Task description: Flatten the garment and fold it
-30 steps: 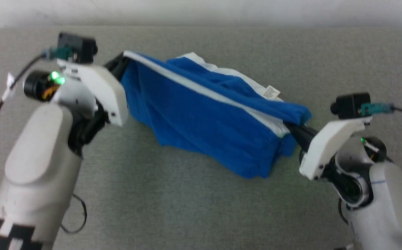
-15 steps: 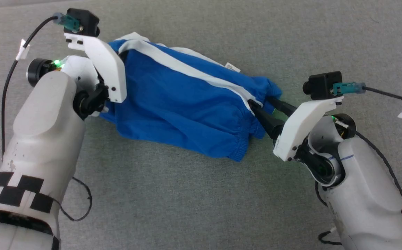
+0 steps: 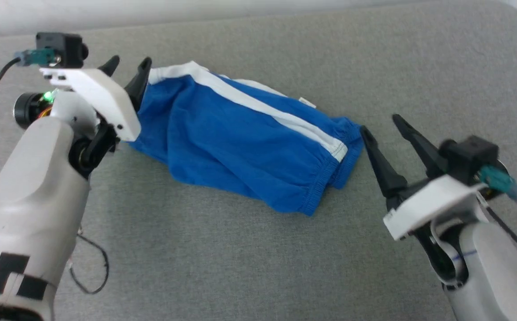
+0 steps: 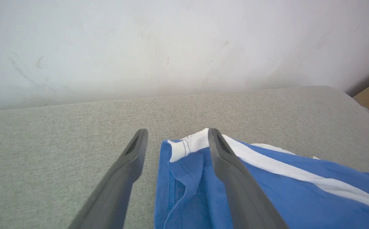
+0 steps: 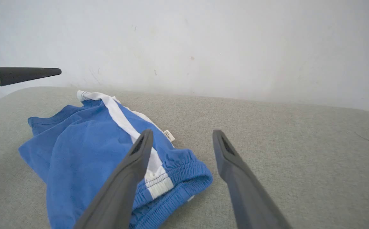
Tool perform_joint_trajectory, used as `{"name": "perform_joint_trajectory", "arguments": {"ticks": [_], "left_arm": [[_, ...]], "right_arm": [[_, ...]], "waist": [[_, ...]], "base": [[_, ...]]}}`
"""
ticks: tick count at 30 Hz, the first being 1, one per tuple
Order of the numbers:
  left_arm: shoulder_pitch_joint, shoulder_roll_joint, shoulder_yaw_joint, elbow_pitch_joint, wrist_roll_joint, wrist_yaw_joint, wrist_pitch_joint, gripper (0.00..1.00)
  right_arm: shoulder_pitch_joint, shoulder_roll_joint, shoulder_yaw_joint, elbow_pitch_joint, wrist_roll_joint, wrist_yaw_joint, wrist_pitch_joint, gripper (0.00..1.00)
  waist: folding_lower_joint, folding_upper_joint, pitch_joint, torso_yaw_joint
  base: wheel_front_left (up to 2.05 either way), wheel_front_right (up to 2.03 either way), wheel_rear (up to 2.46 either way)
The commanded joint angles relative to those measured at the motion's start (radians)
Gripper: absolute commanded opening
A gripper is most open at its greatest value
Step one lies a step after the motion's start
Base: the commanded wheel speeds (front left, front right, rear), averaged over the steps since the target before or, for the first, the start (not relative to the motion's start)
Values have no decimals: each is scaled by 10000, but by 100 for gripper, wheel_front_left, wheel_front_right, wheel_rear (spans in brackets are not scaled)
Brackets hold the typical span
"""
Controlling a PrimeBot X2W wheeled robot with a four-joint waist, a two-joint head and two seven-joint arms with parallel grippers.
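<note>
The garment (image 3: 240, 147), a pair of bright blue shorts, lies on the grey cloth surface (image 3: 240, 258), a little left of the middle, and it runs slantwise from the far left to the near right. It is not flat: the blue cloth shows soft folds and its near edge is bunched. A white stripe (image 3: 262, 109) goes along its far side, from the white hem trim (image 4: 187, 146) at the far-left end to the gathered waistband (image 3: 325, 178) at the near-right end. A small white tag (image 3: 306, 102) sticks out at the far edge. The left gripper (image 3: 130, 59) is at the far-left end of the shorts with its two dark fingers spread well apart and nothing pinched between them. In the left wrist view the white hem corner lies between the fingers and partly behind the right one, and whether that finger touches the cloth I cannot tell. The right gripper (image 3: 379, 123) is just to the right of the waistband, its fingers also wide apart and holding nothing; in the head view a narrow strip of grey surface shows between its nearer finger and the cloth. Behind the surface, on the far side, stands a pale wall (image 4: 184, 47).
</note>
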Motion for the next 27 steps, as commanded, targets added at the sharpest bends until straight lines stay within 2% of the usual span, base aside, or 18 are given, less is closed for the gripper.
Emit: {"name": "perform_joint_trajectory", "arguments": {"ticks": [1, 4, 7, 13, 21, 27], "left_arm": [[187, 65, 28, -89, -87, 55, 19, 100], [659, 367, 22, -649, -231, 174, 560, 100], [1021, 726, -107, -1138, -403, 199, 1549, 100], [1494, 1222, -248, -1914, -948, 283, 3423, 100], [1796, 1340, -369, -1446, -1422, 471, 4703, 100], [2382, 1281, -643, -970, -1622, 455, 5287, 100]], "right_arm": [[159, 60, -54, -91, -78, -7, -69, 100], [794, 270, -499, -698, -491, -7, -106, 100], [1376, 475, -737, -1350, -743, -7, 145, 100], [1919, 730, -794, -2148, -874, -7, 583, 100], [1955, 880, -676, -2347, -800, -7, 608, 100], [2100, 876, -687, -2185, -681, -7, 645, 100]], "waist": [[1, 0, -422, 306], [1, 0, -682, 415], [1, 0, -777, 397], [1, 0, -458, -53], [1, 0, 10, -684], [1, 0, 31, -849]], "base": [[0, 0, 0], [0, 0, 0], [0, 0, 0], [0, 0, 0], [0, 0, 0], [0, 0, 0]]}}
